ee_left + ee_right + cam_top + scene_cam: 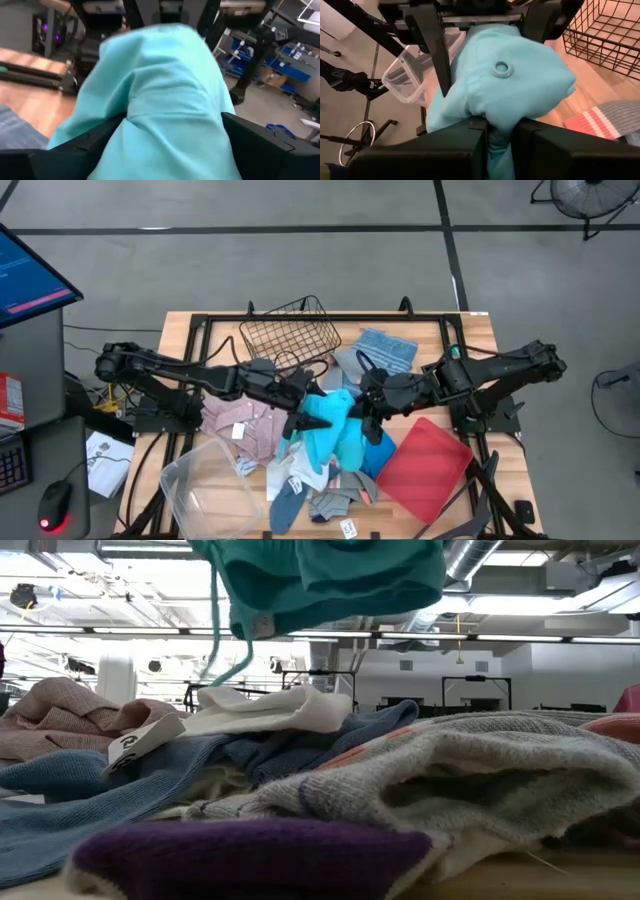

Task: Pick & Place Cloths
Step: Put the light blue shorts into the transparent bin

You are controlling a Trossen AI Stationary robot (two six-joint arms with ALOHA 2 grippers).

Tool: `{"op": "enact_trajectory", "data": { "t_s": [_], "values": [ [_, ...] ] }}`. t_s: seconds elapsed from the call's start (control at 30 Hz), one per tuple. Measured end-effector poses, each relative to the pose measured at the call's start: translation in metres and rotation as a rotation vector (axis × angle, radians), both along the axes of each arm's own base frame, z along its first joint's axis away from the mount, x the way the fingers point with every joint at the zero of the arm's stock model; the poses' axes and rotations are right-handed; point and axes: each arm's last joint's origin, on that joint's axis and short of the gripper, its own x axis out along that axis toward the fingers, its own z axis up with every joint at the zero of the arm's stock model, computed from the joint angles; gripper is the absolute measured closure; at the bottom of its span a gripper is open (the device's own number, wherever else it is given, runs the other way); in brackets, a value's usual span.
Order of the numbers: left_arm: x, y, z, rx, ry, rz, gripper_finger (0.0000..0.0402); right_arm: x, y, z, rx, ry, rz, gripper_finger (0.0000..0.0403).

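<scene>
A turquoise cloth (330, 425) with a metal eyelet (501, 69) hangs over the middle of the table, above the heap of cloths, and the low view shows the turquoise cloth (320, 580) clear of that heap. My right gripper (368, 408) comes from the table's right and is shut on it. My left gripper (300, 418) comes from the left and is open, one finger on either side of the same cloth (165, 90). Below lie a dusty pink shirt (240, 420), a bright blue cloth (376, 452), a white cloth (270, 710) and socks (330, 500). My left gripper (172, 145) stands level from the table's left with the cloth's bunched bulk (170, 125) filling the wide gap between its fingers (95, 142). The cloth lies against both inner faces, and the fingers are not pinched together on it. My right gripper (501, 145) pinches a gathered fold of the turquoise cloth (499, 131) between its two fingers, several layers thick. The fingers slant down from the table's right. The cloth is lifted clear of the heap and bulges out ahead of the fingers, with a drawstring (215, 630) dangling.
A black wire basket (290, 335) stands at the far middle, with a grey-blue striped towel (386, 348) to its right. A red tray (425, 465) lies near right and a clear plastic tub (205, 480) near left. A grey sock (480, 770) and a purple cloth (240, 855) lie at the near edge.
</scene>
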Motion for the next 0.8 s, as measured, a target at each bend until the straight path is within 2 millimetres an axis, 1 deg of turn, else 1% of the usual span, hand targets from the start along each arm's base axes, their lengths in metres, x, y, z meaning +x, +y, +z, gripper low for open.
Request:
{"op": "enact_trajectory", "data": {
  "t_s": [0.27,0.37,0.47,0.57,0.63,0.7,0.8],
  "values": [
    [-0.0007,0.0035,-0.0030,-0.025,0.039,-0.090,0.0094,0.0017,0.0006,0.0026,-0.024,-0.033,0.023,0.0370],
    [-0.0011,0.0039,-0.0038,-0.040,0.052,-0.119,0.0102,0.0023,0.0007,0.0035,-0.025,-0.043,0.025,0.0370],
    [-0.0005,0.0030,-0.0068,-0.045,0.074,-0.143,0.0120,0.0037,0.0013,0.0059,-0.032,-0.072,0.037,0.0370],
    [0.0008,0.0025,-0.0097,-0.047,0.089,-0.155,0.0152,0.0049,0.0019,0.0080,-0.028,-0.095,0.055,0.0370],
    [0.0006,0.0023,-0.0091,-0.048,0.084,-0.158,0.0184,0.0054,0.0015,0.0086,-0.024,-0.102,0.056,0.0370],
    [0.0006,0.0023,-0.0091,-0.048,0.085,-0.158,0.0224,0.0055,0.0015,0.0087,-0.024,-0.103,0.056,0.0370],
    [0.0007,0.0023,-0.0086,-0.048,0.079,-0.158,0.0300,0.0062,0.0017,0.0101,-0.020,-0.119,0.056,0.0370]
  ]
}}
